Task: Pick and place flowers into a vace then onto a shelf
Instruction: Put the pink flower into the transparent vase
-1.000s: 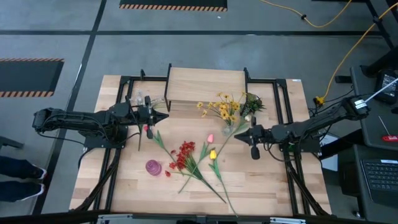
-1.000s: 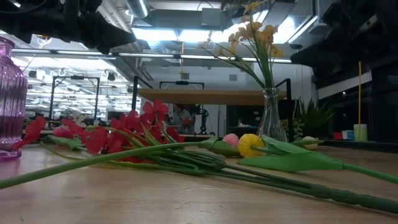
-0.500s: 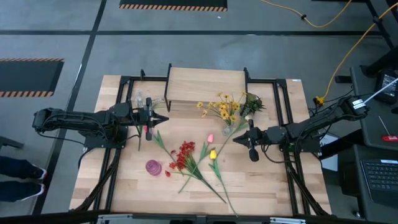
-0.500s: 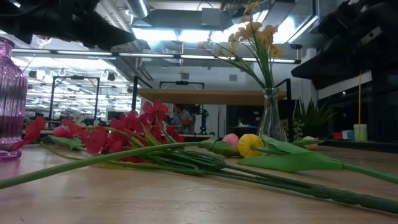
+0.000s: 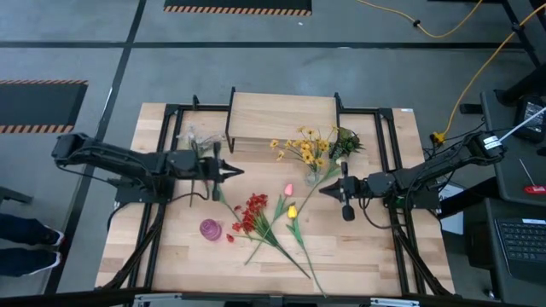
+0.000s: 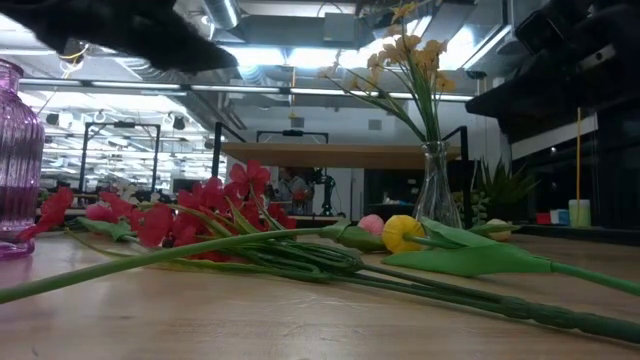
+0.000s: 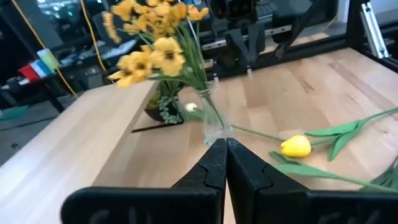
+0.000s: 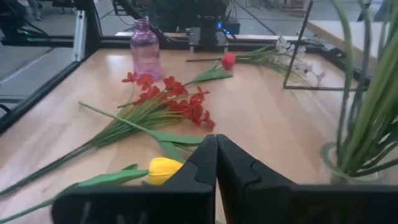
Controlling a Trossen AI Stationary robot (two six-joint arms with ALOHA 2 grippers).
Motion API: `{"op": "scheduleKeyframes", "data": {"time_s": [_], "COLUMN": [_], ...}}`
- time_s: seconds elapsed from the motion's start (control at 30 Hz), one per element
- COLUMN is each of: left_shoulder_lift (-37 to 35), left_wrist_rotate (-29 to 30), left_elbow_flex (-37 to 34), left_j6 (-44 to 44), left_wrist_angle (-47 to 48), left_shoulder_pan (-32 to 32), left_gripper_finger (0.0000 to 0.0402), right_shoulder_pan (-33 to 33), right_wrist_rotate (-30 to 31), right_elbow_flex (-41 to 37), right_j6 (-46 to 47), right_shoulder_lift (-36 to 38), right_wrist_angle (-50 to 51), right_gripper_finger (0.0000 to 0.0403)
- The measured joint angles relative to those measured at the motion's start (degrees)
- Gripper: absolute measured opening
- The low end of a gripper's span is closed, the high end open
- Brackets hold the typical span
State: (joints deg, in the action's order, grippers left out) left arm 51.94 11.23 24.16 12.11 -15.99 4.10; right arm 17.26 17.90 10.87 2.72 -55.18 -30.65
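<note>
While flowers (image 5: 264, 217) lie loose, both arms empty

Loose flowers (image 5: 271, 223) crowd table centre; clear vase (image 5: 314, 177) beside right pincer (image 5: 324, 189); purple vase (image 5: 210, 228) stands left

Ribbed translucent purple glass vase (image 5: 210, 228); red berry spray on green stalks (image 5: 252, 212); yellow tulip (image 5: 292, 211); pink tulip (image 5: 288, 189); yellow blossoms in clear glass vase (image 5: 309, 150); light wood shelf board (image 5: 283, 118).
</note>
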Motion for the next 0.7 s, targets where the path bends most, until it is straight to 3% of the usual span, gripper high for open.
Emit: {"op": "scheduleKeyframes", "data": {"time_s": [0.2, 0.7], "left_shoulder_lift": [11.2, 33.8], "left_wrist_rotate": [3.1, 7.0], "left_elbow_flex": [8.9, 34.3], "left_j6": [-5.7, -30.6], "left_wrist_angle": [6.4, 30.4], "left_shoulder_pan": [4.8, 14.9], "left_gripper_finger": [0.0004, 0.0003], "right_shoulder_pan": [0.0, 0.0], "right_wrist_rotate": [4.1, 1.4], "right_elbow_flex": [0.0, 0.0], "right_j6": [-4.6, -4.8], "right_shoulder_lift": [0.0, 0.0], "right_wrist_angle": [0.0, 1.2], "right_gripper_finger": [0.0004, 0.0023]}}
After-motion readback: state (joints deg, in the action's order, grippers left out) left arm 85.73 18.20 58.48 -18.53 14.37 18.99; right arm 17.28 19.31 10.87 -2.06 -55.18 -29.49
